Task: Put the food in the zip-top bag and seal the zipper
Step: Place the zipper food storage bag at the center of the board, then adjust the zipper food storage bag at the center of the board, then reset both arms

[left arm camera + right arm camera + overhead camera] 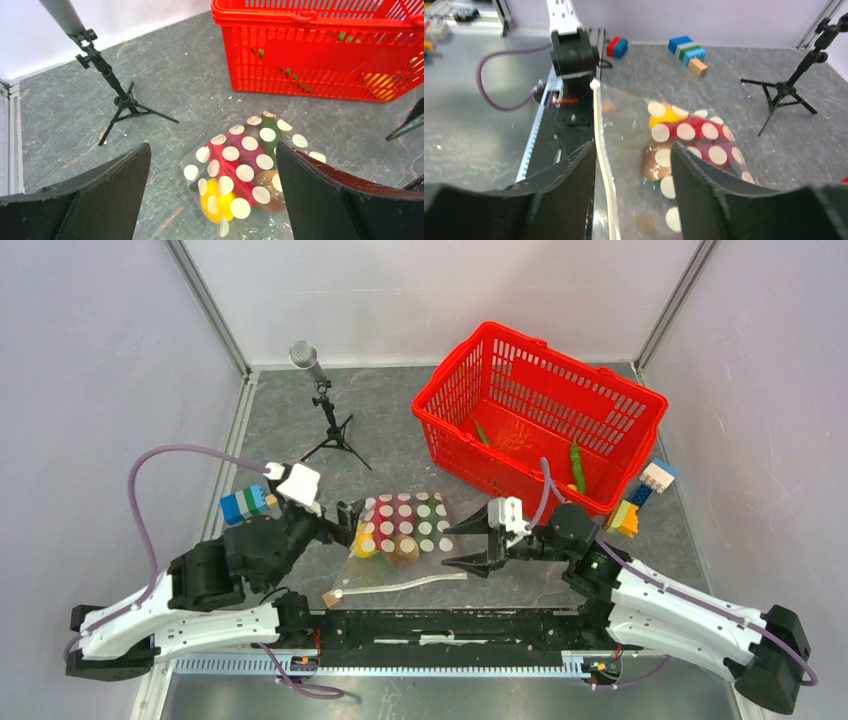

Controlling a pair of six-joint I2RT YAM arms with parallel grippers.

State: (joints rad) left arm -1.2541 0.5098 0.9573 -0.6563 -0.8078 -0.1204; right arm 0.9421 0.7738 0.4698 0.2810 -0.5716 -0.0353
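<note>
The zip-top bag (pixel 425 512) lies flat at the table's middle. Through it show a yellow piece (pixel 366 546), a brown lump (pixel 404 553) and red and magenta food (pixel 400 518). Its zipper (pixel 400 587) is the white strip on the near edge. My left gripper (pixel 345 523) is open at the bag's left end, over the yellow piece (pixel 217 200) and red chilli (pixel 242 172). My right gripper (pixel 462 546) is open at the bag's right end; the zipper (pixel 600 135) runs just inside one finger and the brown lump (pixel 654 162) lies between the fingers. Green pods (pixel 577 465) lie in the basket.
A red mesh basket (pixel 600 375) stands at the back right. A microphone on a small tripod (pixel 325 405) stands at the back left. Toy blocks lie by the left arm (pixel 245 503) and right of the basket (pixel 640 500). A wooden cube (pixel 330 598) lies by the zipper's left end.
</note>
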